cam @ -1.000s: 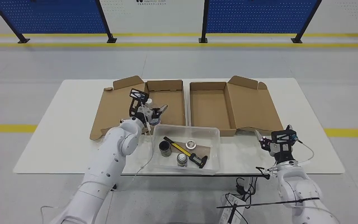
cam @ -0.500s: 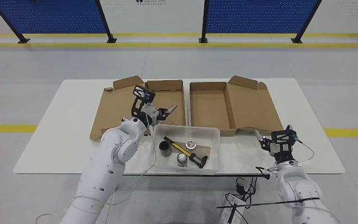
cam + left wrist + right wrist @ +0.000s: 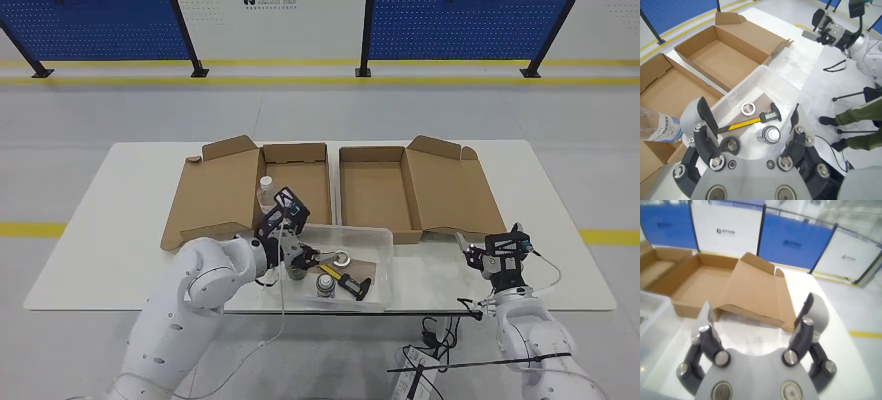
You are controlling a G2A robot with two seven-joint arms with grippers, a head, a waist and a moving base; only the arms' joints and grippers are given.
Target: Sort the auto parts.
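A clear plastic bin [image 3: 372,238] at the table's front holds a black bearing ring [image 3: 729,144], a silver ring [image 3: 748,108], a yellow-and-black caliper [image 3: 753,121] and a small spray can [image 3: 770,134]. My left gripper [image 3: 750,115] hovers open over the bin's left part [image 3: 293,256], above the bearing ring, with nothing between its fingers. A clear water bottle [image 3: 265,190] stands in the left cardboard box [image 3: 305,180]. Off at the table's front right edge, my right gripper [image 3: 466,250] is open and holds nothing [image 3: 759,311].
The right cardboard box [image 3: 372,195] lies open with its lid flap [image 3: 450,190] folded out toward the right gripper. The left box's lid flap [image 3: 205,195] spreads to the left. Bare white tabletop [image 3: 560,200] lies right of the boxes.
My left gripper has left the bottle standing in the left box and swung toward the front, over the bin. The right arm has not moved.
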